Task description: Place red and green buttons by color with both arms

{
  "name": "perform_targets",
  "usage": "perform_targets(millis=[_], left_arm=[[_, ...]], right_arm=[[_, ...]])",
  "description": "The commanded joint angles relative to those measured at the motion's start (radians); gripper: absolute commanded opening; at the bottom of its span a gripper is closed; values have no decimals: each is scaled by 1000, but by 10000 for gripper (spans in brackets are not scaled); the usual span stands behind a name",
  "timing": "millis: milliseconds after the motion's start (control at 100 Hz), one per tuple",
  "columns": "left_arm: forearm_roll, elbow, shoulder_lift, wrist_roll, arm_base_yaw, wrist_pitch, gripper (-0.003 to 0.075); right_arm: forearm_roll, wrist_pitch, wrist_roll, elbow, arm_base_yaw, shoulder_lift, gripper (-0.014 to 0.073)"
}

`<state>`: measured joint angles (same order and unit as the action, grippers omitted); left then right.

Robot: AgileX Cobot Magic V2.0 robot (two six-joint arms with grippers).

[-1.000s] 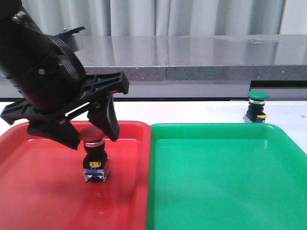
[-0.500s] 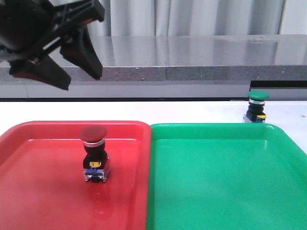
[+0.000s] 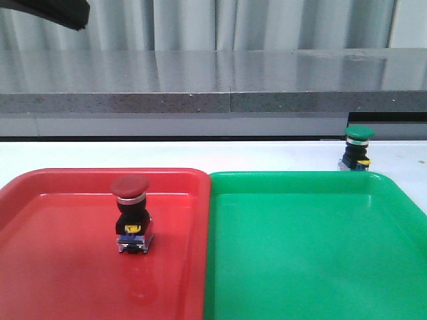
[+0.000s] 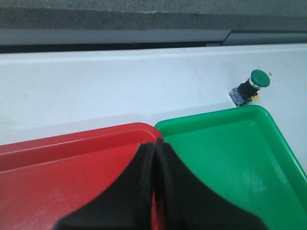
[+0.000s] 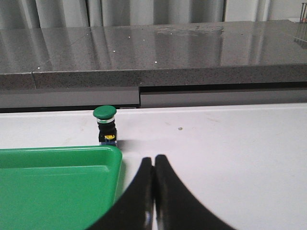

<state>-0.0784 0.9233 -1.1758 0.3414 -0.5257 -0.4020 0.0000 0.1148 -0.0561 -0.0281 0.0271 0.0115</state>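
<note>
White bench (image 3: pixel 267 155), grey counter behind. My left gripper (image 4: pixel 154 158) gone up to top left edge of front view since a second ago, fingers pressed together, empty. Red button (image 3: pixel 131 215) upright in red tray (image 3: pixel 40 200): half done, I judge. Green button (image 3: pixel 356 148) on bench behind green tray (image 3: pixel 300 253). Right gripper (image 5: pixel 153 167) pressed together, near it.

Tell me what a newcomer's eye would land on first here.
First, the two large plastic trays side by side: the glossy red tray on the left, the green tray on the right. Next, the red-capped mushroom push-button standing upright in the red tray, and the green-capped push-button on the white table just beyond the green tray's far right corner.
</note>
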Motion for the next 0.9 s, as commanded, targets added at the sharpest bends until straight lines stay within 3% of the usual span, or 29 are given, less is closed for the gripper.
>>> perform_targets(millis=[0,890], left_arm=[[23,25,48,6,20,51,-20],[137,-204,412,-36,231,30,-20]], right_arm=[[0,-76,9,19,-1,22,-64],[0,-76,9,19,-1,22,-64]])
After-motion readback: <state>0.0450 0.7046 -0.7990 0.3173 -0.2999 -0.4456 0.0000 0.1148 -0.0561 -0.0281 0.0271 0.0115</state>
